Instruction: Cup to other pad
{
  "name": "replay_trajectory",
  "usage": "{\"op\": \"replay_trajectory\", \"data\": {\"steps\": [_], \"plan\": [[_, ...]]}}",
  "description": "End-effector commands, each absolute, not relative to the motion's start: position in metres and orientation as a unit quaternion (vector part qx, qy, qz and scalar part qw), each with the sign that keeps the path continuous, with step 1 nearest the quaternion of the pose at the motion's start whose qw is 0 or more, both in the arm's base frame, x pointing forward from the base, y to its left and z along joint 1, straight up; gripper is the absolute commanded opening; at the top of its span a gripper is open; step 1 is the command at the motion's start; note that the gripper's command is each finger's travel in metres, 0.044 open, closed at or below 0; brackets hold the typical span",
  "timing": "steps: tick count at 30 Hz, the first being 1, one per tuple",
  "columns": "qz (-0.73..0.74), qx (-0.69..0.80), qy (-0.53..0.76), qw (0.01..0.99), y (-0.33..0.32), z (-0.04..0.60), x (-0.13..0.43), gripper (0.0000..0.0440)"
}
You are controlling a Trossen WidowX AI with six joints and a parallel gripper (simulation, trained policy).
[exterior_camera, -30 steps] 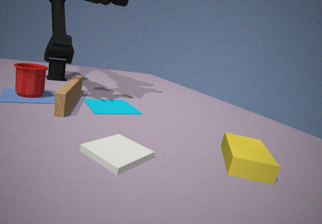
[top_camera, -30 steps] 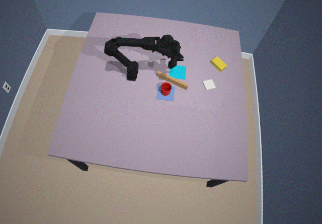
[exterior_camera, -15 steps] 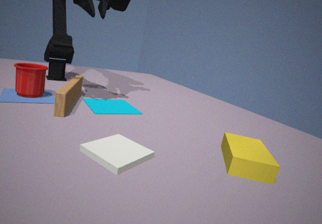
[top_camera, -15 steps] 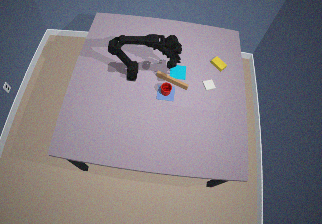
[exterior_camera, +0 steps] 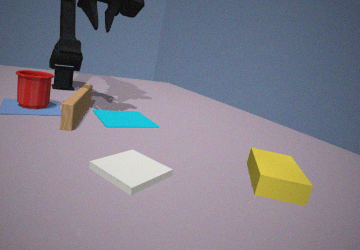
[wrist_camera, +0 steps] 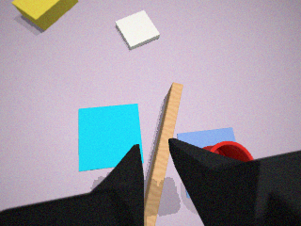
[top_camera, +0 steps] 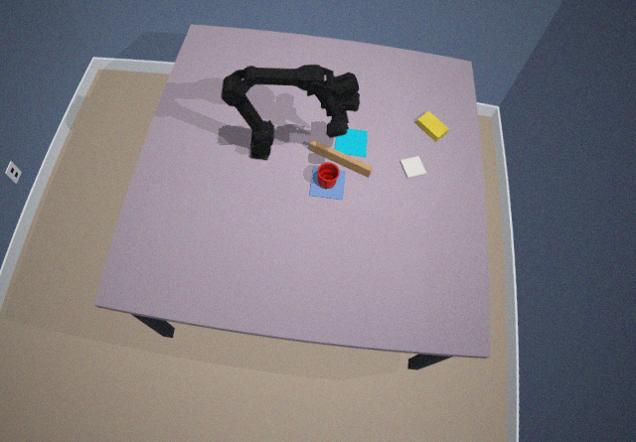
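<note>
The red cup stands upright on the blue pad. No marbles can be made out inside it. The cyan pad lies bare on the other side of the wooden bar. My gripper is partly open and empty, with a narrow gap between its fingertips. It hangs high above the table with its fingers pointing down, clear of the cup. In the wrist view the right finger covers part of the cup and the blue pad.
The wooden bar stands on the table between the two pads. A white tile and a yellow block lie beyond the pads, away from the arm's base.
</note>
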State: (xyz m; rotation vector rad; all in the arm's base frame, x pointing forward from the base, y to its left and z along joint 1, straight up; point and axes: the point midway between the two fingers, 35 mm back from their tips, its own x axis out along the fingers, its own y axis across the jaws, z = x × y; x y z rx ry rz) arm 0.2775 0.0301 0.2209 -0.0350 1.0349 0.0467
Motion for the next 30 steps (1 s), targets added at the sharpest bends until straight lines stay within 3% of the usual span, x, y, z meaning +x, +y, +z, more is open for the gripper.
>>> {"op": "replay_trajectory", "data": {"steps": [1,30], "plan": [[0.021,-0.028,0.514,0.857,0.027,0.219,0.275,0.0105],[0.041,-0.109,0.667,0.736,-0.016,0.172,0.259,0.0118]]}}
